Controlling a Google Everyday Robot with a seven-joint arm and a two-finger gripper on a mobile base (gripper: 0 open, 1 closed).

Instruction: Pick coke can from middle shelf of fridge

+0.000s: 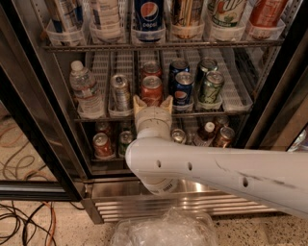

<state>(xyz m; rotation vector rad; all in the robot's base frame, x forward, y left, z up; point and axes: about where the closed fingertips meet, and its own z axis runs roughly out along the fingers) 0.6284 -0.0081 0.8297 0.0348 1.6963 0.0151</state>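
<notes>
The coke can, red with a silver top, stands at the front of a ribbed white lane on the middle shelf of the fridge. A second red can stands right behind it. My gripper is open just in front of the coke can, at its lower part. One pale fingertip is at the can's left and the other at its right. I cannot tell whether they touch it. My white arm crosses the lower right and hides part of the bottom shelf.
On the middle shelf stand a water bottle, a silver can, two blue Pepsi cans and a green-and-silver can. Mostly cans fill the shelf above and the shelf below. The black door frame stands open at left. Cables and clear plastic lie on the floor.
</notes>
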